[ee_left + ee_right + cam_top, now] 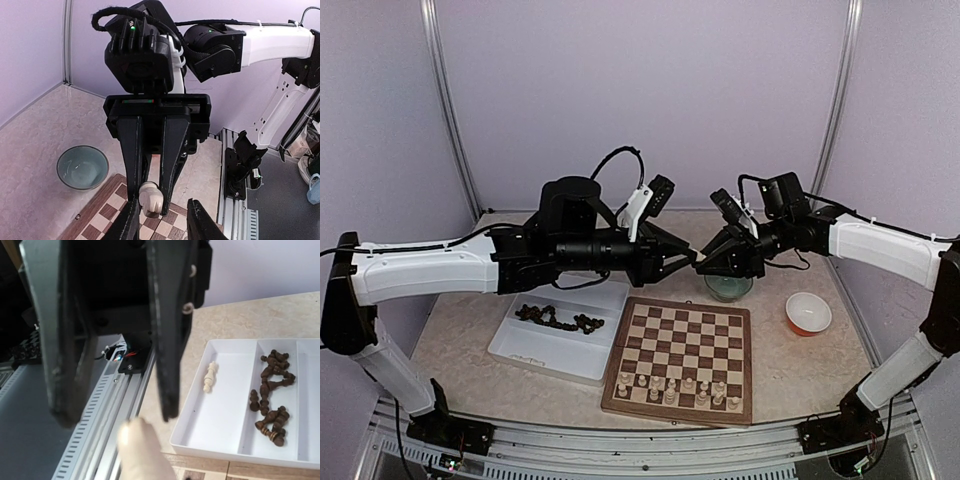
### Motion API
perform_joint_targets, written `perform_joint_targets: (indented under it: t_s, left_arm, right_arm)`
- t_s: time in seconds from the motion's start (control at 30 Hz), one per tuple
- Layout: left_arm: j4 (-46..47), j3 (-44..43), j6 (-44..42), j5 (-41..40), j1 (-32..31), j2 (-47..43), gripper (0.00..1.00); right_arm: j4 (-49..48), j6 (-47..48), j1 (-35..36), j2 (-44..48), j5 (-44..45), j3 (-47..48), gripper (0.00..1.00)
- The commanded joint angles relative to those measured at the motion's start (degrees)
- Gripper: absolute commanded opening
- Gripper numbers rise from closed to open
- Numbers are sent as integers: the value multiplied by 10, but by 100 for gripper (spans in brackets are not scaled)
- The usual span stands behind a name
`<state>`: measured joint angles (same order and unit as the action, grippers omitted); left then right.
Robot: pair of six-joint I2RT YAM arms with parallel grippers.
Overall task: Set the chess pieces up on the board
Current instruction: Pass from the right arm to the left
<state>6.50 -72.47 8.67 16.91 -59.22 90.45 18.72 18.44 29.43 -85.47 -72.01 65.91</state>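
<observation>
Left fingers stand spread open beside the one cream piece that right fingers pinch above the far edge of the board; cream pieces fill its two near rows; one tray holds one cream figure and many dark pieces; one teal bowl and one orange bowl stand beyond.

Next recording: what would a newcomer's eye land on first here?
The right gripper and left gripper meet tip to tip above the board, the right one pinching a cream-white chess piece. More cream-white pieces stand in the board's near rows, and dark pieces lie heaped in the white tray on its left.
</observation>
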Motion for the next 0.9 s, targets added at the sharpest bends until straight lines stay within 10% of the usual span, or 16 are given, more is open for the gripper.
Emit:
perform_joint_targets:
  t_s: [0.0, 0.4, 0.63, 0.87]
  left_arm:
    - [-12, -26, -9, -2, -2, 19, 34]
    - [-48, -63, -12, 8, -2, 44, 4]
    - [-185, -85, -21, -41, -28, 8, 0]
    - [-390, -30, 20, -125, -95, -36, 1]
  right_arm:
    - [-1, 8, -4, -2, -10, 1, 4]
    - [4, 17, -4, -1, -7, 0, 6]
    - [84, 109, -10, 2, 62, 1, 41]
    - [108, 134, -56, 8, 136, 2, 46]
